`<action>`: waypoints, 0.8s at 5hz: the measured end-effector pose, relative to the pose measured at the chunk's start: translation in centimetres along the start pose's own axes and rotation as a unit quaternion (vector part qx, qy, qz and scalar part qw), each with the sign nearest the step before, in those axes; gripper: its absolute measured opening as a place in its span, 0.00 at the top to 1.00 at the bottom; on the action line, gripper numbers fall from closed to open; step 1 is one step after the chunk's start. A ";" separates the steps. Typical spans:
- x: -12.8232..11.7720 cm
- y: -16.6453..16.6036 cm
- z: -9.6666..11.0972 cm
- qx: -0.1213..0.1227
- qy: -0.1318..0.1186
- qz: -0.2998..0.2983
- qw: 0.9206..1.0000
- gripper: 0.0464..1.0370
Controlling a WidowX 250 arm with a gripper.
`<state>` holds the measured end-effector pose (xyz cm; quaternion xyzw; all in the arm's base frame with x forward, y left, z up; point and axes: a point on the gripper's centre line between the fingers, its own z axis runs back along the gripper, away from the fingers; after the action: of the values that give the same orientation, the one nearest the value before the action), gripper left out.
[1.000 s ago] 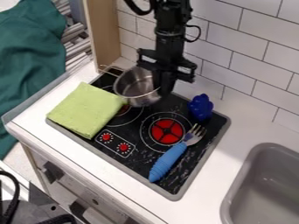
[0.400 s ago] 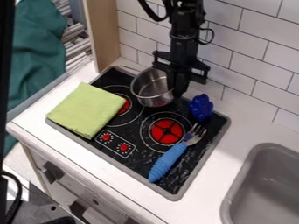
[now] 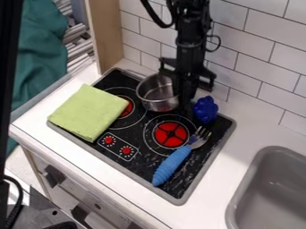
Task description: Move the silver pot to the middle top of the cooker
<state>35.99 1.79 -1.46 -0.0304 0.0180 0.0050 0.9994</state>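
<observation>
Silver pot (image 3: 158, 93): at the rear edge of the black cooktop (image 3: 148, 165), near the middle of that edge; opening upward, interior in sight. Contact between pot base and cooktop: impossible to tell.

Black gripper (image 3: 184, 99): below the vertical arm (image 3: 189, 33), directly at the right-hand side of the pot, over the rear of the cooktop. Opening of gripper: narrow.

Blue lobed toy (image 3: 206, 109): at the rear right of the cooktop, just beside the gripper. Fork (image 3: 181, 154) with ribbed blue handle: diagonal across the right part of the cooktop, tines toward the blue toy.

Folded lime-green cloth (image 3: 90, 112): over the left front of the cooktop, partly over the left red burner (image 3: 126, 107). Second red burner (image 3: 171, 134): between cloth and fork. Two red knobs (image 3: 126, 150): along the front, beside the cloth.

Surrounding parts: white counter (image 3: 239, 152), grey sink (image 3: 272, 188) at right, white tiled wall (image 3: 257, 49) behind.
</observation>
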 end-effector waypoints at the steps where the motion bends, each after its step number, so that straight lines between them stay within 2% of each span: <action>1: 0.2 0.2 0.0 0.005 -0.006 0.006 1.000 0.54; 2: 0.0 0.2 0.4 0.000 -0.018 0.005 1.000 0.22; 3: -0.1 0.4 2.2 0.000 -0.043 0.002 0.999 0.02; 4: -0.4 0.5 4.7 0.013 -0.064 -0.008 0.998 0.03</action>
<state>35.81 2.61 3.22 -0.0175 -0.0466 -0.0007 0.9988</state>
